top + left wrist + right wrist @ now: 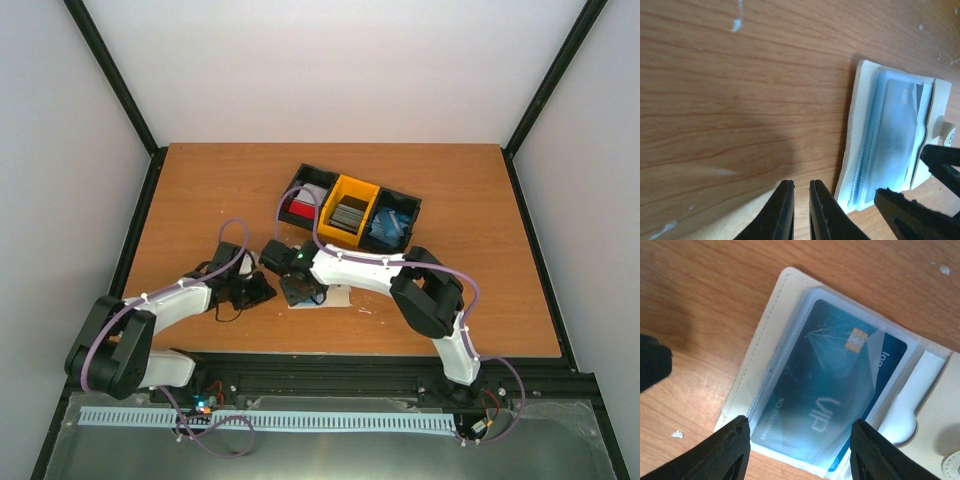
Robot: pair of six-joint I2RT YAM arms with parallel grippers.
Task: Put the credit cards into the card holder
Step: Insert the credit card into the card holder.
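Right claw [797, 432] hovered open, its jaws astride the card holder [771, 315], which lay unfolded on the counter [700, 285] with 1 blue card [825, 385] under its clear sleeve. Left claw [800, 197] rested closed and empty just left of it. That card looked seated, but the next move was still at the card holder.

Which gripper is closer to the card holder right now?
Right. The right gripper hangs open directly over the open card holder; the left gripper sits just beside it, off its edge.

1 blue credit card [830, 390], perhaps sleeved, in beige card holder [769, 326] beneath wide-spread gripper [799, 426].
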